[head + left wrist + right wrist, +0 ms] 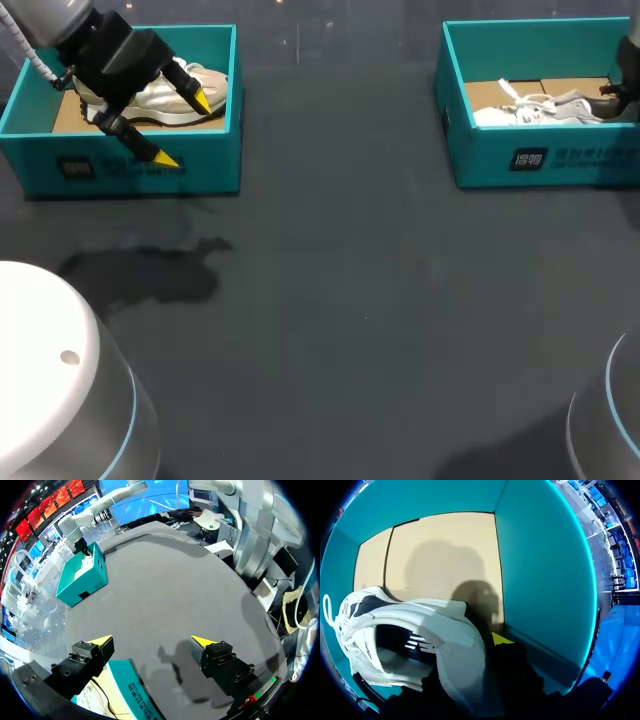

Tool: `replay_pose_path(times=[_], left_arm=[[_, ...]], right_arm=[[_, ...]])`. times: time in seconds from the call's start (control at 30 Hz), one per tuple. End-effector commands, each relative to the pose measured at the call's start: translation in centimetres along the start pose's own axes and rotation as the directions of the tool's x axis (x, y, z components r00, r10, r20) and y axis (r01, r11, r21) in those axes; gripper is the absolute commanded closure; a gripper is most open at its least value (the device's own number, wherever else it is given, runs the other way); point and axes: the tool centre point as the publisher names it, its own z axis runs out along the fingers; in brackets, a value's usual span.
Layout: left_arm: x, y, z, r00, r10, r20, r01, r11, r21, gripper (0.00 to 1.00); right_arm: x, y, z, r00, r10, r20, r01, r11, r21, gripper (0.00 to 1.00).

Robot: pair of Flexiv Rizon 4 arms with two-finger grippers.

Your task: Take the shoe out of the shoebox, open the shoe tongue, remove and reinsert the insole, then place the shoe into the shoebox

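Two teal shoeboxes stand at the back of the table. The left shoebox (140,165) holds a beige shoe (165,100). My left gripper (183,128) hangs open over this box's front wall, nothing between its fingers; in the left wrist view the gripper (151,642) has the box's wall (131,690) below one finger. The right shoebox (540,150) holds a white shoe (540,108). My right gripper (614,93) is down inside that box at the shoe's heel. In the right wrist view the heel collar of the white shoe (455,645) sits pinched against one yellow fingertip (500,639); the other finger is hidden.
The dark grey tabletop (350,300) stretches between and in front of the two boxes. The right box's teal side wall (545,570) stands close beside my right gripper. Cardboard lines the box floor (445,555).
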Motion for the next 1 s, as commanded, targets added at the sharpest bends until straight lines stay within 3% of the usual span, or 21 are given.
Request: replay_pose_path(times=[0.03, 0.23, 0.27, 0.33, 0.4, 1.0], left_arm=[[-0.1, 0.0, 0.0, 1.000, 0.001, -0.002, -0.001, 1.000, -0.002, 0.00], [-0.1, 0.0, 0.0, 1.000, 0.001, -0.002, -0.001, 1.000, -0.002, 0.00], [-0.1, 0.0, 0.0, 1.000, 0.001, -0.002, -0.001, 1.000, -0.002, 0.00], [-0.1, 0.0, 0.0, 1.000, 0.001, -0.002, -0.001, 1.000, -0.002, 0.00], [-0.1, 0.0, 0.0, 1.000, 0.001, -0.002, -0.001, 1.000, -0.002, 0.00], [-0.1, 0.0, 0.0, 1.000, 0.001, -0.002, -0.001, 1.000, -0.002, 0.00]], right_arm=[[0.1, -0.2, 0.0, 1.000, -0.002, 0.000, 0.002, 1.000, 0.005, 1.00], [0.4, -0.3, 0.1, 1.000, -0.015, -0.009, 0.015, 1.000, 0.007, 1.00], [0.5, -0.3, 0.1, 1.000, -0.017, -0.011, 0.017, 1.000, 0.007, 0.97], [0.6, -0.2, 0.1, 1.000, -0.019, -0.014, 0.019, 1.000, 0.006, 0.80], [0.7, -0.2, 0.1, 1.000, -0.021, -0.014, 0.021, 1.000, 0.005, 0.75], [0.9, -0.3, -0.9, 1.000, -0.022, -0.016, 0.022, 1.000, 0.007, 0.58]])
